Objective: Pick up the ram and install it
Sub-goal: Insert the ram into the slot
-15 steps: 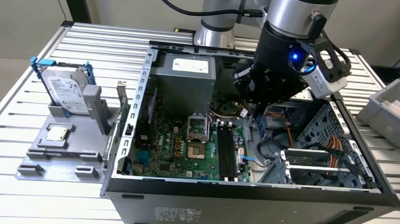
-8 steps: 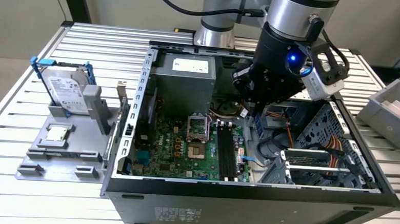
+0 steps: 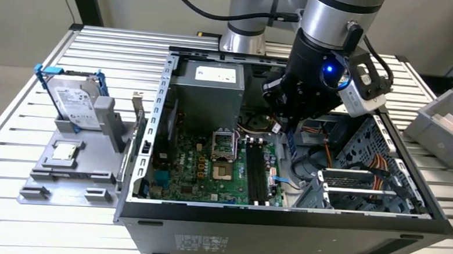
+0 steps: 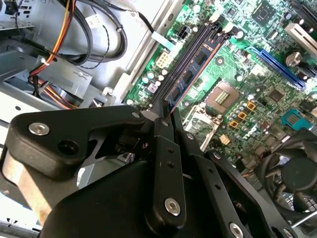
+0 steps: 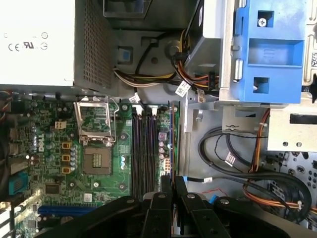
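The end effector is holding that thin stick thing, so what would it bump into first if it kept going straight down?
Probably the motherboard's edge or the metal just right of it. The end effector is shut on the ram, which hangs edge-down to the right of the slot row beside the processor socket. Which of the two is hard to judge; depth is unclear.

An open PC case (image 3: 283,226) sits on a slatted metal table (image 3: 19,224), green motherboard (image 3: 208,172) facing up with its CPU socket (image 3: 222,147) empty. The grey power supply (image 3: 209,91) fills the far end. On the exterior view's left, a grey stand (image 3: 61,176) holds a hard drive (image 3: 76,104) in a blue frame upright, with a small silver processor chip (image 3: 64,151) lying flat just nearer. A grey bin (image 3: 444,124) sits off on the right.
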